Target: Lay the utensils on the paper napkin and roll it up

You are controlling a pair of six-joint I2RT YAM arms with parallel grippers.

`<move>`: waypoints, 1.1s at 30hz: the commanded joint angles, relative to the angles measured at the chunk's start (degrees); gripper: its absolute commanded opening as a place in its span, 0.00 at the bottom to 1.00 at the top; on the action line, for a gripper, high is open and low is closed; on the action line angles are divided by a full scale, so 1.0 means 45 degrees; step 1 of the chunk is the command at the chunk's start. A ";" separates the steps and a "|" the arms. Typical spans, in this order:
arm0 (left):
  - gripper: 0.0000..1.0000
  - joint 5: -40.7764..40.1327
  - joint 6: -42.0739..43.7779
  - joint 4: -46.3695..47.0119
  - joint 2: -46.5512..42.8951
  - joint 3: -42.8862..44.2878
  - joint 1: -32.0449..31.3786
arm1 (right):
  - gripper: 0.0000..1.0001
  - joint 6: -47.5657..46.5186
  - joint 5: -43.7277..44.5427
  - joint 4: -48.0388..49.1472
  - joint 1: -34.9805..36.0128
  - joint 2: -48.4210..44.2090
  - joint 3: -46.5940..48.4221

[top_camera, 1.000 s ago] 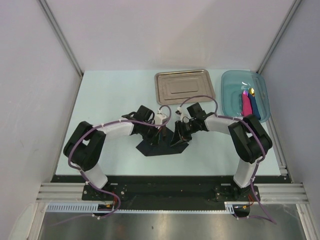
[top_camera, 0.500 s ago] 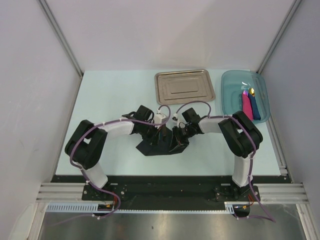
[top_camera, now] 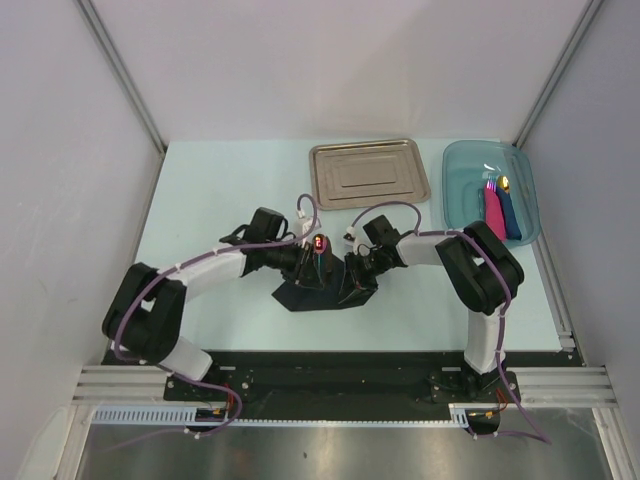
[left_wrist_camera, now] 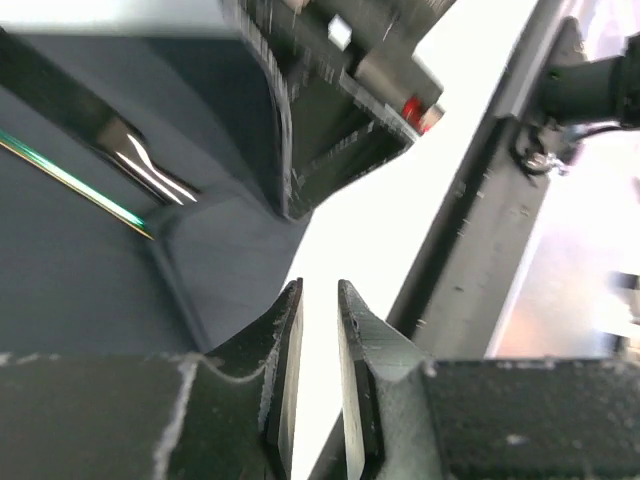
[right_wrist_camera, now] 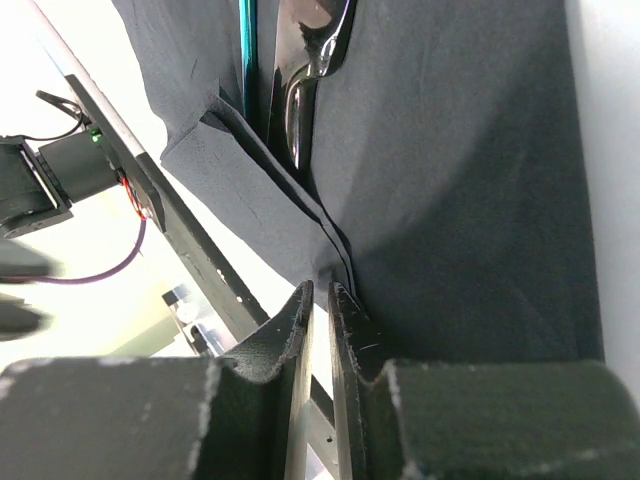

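Note:
The black paper napkin lies crumpled and partly folded on the table between both arms. In the left wrist view, the napkin wraps the utensils: a dark shiny one and the thin blue edge of the other. My left gripper stands narrowly open beside the napkin's edge, with only bare table between its fingers. My right gripper is at the napkin's folded edge, jaws a slit apart with light showing through. The blue handle and the dark utensil poke from the fold.
A steel tray sits behind the arms. At the far right stands a teal bin holding a pink roll and a dark blue roll. The table's black front rail runs close by.
My left gripper has opened a little and let go of the napkin, and its arm has swung out to the left. My right gripper has narrowed and moved down to the napkin's right edge.

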 commanded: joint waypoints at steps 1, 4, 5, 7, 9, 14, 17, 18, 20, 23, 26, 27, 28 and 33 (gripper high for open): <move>0.24 0.2015 -0.2270 0.2071 0.0674 -0.1099 0.0164 | 0.16 -0.0173 0.0759 -0.0051 -0.0076 0.0099 0.0202; 0.24 0.2191 -0.2994 0.3011 0.1298 -0.1277 0.0320 | 0.16 -0.0135 0.0779 -0.0109 -0.0095 0.0079 0.0183; 0.23 0.2192 -0.3132 0.3244 0.1473 -0.1277 0.0360 | 0.16 -0.0154 0.0779 -0.0090 -0.0096 0.0060 0.0202; 0.22 0.2095 -0.3504 0.3266 0.2096 -0.1239 0.0438 | 0.16 -0.0154 0.0837 -0.0071 -0.0095 0.0021 0.0202; 0.20 0.2035 -0.3873 0.3753 0.2566 -0.1219 0.0555 | 0.16 -0.0154 0.0838 -0.0071 -0.0096 -0.0057 0.0183; 0.17 0.2561 -0.4500 0.4436 0.4050 -0.1005 0.1160 | 0.17 -0.0232 0.0896 -0.0071 -0.0037 -0.0350 0.0183; 0.16 0.3673 -0.5493 0.6242 0.4501 -0.1354 0.1434 | 0.17 -0.0252 0.0876 -0.0071 -0.0017 -0.0389 0.0163; 0.15 0.4024 -0.6367 0.6970 0.4522 -0.1549 0.1493 | 0.17 -0.0271 0.0876 -0.0090 -0.0037 -0.0389 0.0144; 0.15 0.4456 -0.6940 0.8628 0.4348 -0.2116 0.1591 | 0.17 -0.0310 0.0896 -0.0071 -0.0057 -0.0312 0.0144; 0.16 0.4516 -0.7664 0.9964 0.4016 -0.2741 0.1649 | 0.17 -0.0271 0.0915 -0.0090 -0.0115 -0.0194 0.0202; 0.16 0.4399 -0.7665 0.9927 0.3916 -0.2762 0.1649 | 0.18 -0.0232 0.0915 -0.0032 -0.0174 -0.0155 0.0241; 0.16 0.4399 -0.7646 0.9926 0.4091 -0.2743 0.1649 | 0.17 -0.0232 0.0915 -0.0032 -0.0154 -0.0155 0.0241; 0.17 0.4341 -0.7607 0.9907 0.4189 -0.2684 0.1649 | 0.18 -0.0213 0.0935 -0.0032 -0.0154 -0.0155 0.0222; 0.17 0.4009 -0.7665 0.9770 0.4814 -0.2450 0.1630 | 0.18 -0.0232 0.0896 -0.0090 -0.0193 -0.0194 0.0280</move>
